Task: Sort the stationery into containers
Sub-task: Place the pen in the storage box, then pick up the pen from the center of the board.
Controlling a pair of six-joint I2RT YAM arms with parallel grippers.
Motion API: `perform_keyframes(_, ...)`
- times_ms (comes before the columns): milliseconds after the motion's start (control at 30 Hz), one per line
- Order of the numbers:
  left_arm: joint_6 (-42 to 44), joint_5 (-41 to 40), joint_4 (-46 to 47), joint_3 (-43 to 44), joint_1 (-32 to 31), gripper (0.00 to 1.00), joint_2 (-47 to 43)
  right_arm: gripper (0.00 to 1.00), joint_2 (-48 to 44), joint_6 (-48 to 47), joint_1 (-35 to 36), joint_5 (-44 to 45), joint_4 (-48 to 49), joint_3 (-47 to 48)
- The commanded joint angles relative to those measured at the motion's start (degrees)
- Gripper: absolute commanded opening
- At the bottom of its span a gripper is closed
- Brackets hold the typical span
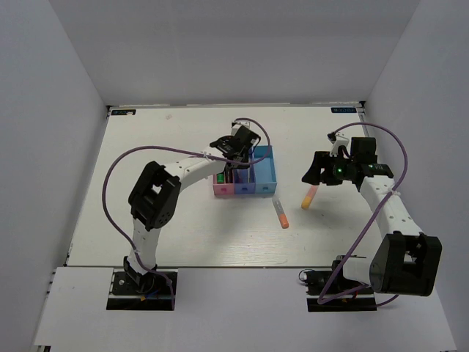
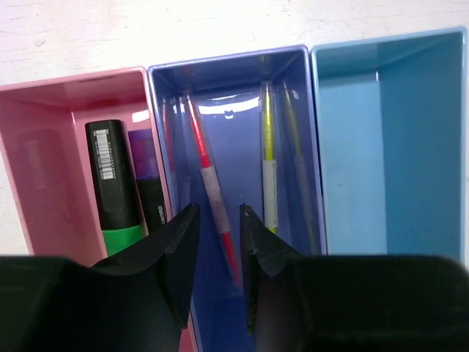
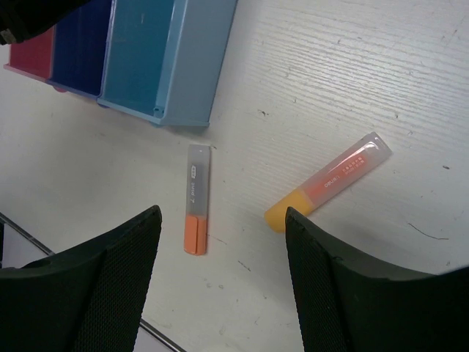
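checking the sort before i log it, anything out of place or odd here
Nothing looks damaged or spilled. Two pieces lie loose and unsorted on the table: the orange-grey marker just beside the light blue bin, and the orange-yellow marker further off, at a different angle. That bin is empty.

The left arm and right arm pair white links with boxy black joint housings, each trailing a looping purple cable. A green light glows at upper right. The left pincer is smooth matte black; the right pincer has a fine mesh texture.
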Motion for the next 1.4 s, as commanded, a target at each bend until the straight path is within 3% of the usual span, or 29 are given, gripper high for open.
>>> perform_keyframes(0, 0.3, 0.2, 1.5, -1.4, -1.5, 0.4, -7.3, 0.71, 0.7, 0.1, -0.4, 2.5, -0.9, 1.0)
perform_keyframes(133, 4.1, -1.8, 2.4, -5.0, -5.3, 0.7, -13.8, 0.68, 3.4, 1.7, -0.4, 6.8, -3.3, 2.8)
perform_keyframes(433, 4.5, -7.0, 3.4, -21.4, -17.5, 0.86, -30.6, 0.63, 13.5, 6.2, 0.4, 14.4, -5.8, 5.4)
perform_keyframes(900, -6.8, -10.1, 2.4, -53.7, -21.3, 0.81, -56.3, 0.63, 24.9, 11.3, 6.9, 27.2, -4.4, 7.8)
perform_keyframes(1033, -9.4, -11.0, 1.7, -58.9, -22.1, 0.81, -62.0, 0.6, 26.4, 11.6, 9.0, 32.1, -4.2, 7.3)
perform_keyframes(1367, -12.8, -12.8, -0.3, -63.2, -24.7, 0.8, -66.3, 0.14, 28.4, 12.3, 9.2, 31.0, -5.6, 7.2)
